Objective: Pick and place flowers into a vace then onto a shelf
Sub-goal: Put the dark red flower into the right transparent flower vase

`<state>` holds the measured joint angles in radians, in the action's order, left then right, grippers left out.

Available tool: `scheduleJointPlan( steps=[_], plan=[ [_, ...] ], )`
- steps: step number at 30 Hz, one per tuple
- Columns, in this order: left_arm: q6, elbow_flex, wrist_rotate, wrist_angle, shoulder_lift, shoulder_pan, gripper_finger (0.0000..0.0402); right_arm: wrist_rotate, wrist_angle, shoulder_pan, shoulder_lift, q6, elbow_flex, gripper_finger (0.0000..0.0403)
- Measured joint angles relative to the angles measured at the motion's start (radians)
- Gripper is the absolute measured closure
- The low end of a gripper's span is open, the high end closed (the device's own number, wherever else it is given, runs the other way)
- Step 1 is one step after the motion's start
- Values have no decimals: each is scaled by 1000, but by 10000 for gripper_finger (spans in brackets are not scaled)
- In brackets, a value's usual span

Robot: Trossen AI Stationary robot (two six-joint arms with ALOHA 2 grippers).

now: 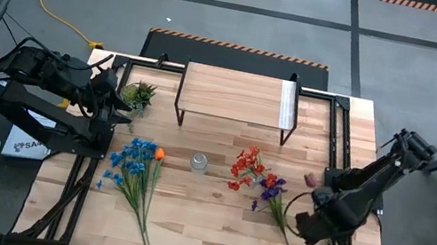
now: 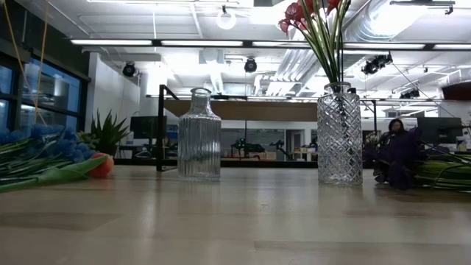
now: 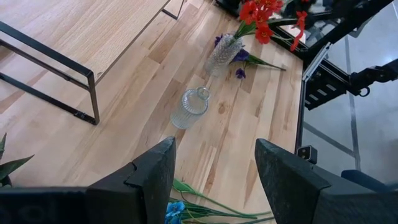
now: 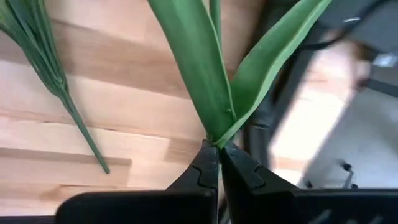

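Observation:
A bunch of blue flowers (image 1: 134, 164) with one orange bloom (image 1: 160, 155) lies flat on the table's left half. An empty ribbed glass vase (image 1: 199, 163) stands at the middle. To its right a cut-glass vase (image 2: 339, 132) stands holding red flowers (image 1: 245, 165). Purple flowers (image 1: 272, 189) lie beside it on the boards. My right gripper (image 1: 306, 225) hangs over the table's right side, shut on a green flower stem. My left gripper (image 3: 214, 174) stays up at the far left, open, with nothing between its fingers. My right gripper pinches a green stem just where two long leaves fork (image 4: 216, 135), between its two fingertips (image 4: 205, 163). The fingers come from above, pointing steeply down. The leaves spread out beyond the fingertips, above the boards; the bloom end lies outside the wrist view.
The shelf (image 1: 237, 96) stands at the far middle on black legs. A small spiky potted plant (image 1: 138, 95) sits left of it. Another thin green stem (image 4: 62, 93) lies on the boards near my right gripper. Black frame rails (image 1: 340, 175) run along the table's right edge.

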<state>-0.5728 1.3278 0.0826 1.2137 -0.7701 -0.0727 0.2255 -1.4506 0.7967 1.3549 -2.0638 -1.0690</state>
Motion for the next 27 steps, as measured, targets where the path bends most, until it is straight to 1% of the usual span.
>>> scheduleJointPlan(
  steps=[3,7,12,21,27],
  plan=[
    [0,0,0,0,0,0,149,-61,-122,-28,-7,13,-104,403],
    [0,0,2,0,0,0,149,-202,-121,-87,-18,78,-182,403],
    [0,0,4,0,0,0,149,-352,-120,-189,-18,169,-225,403],
    [0,0,-22,1,0,0,149,-548,-120,-321,-29,322,-307,403],
    [0,0,-22,0,0,0,149,-706,-121,-392,-66,442,-420,403]
  ],
)
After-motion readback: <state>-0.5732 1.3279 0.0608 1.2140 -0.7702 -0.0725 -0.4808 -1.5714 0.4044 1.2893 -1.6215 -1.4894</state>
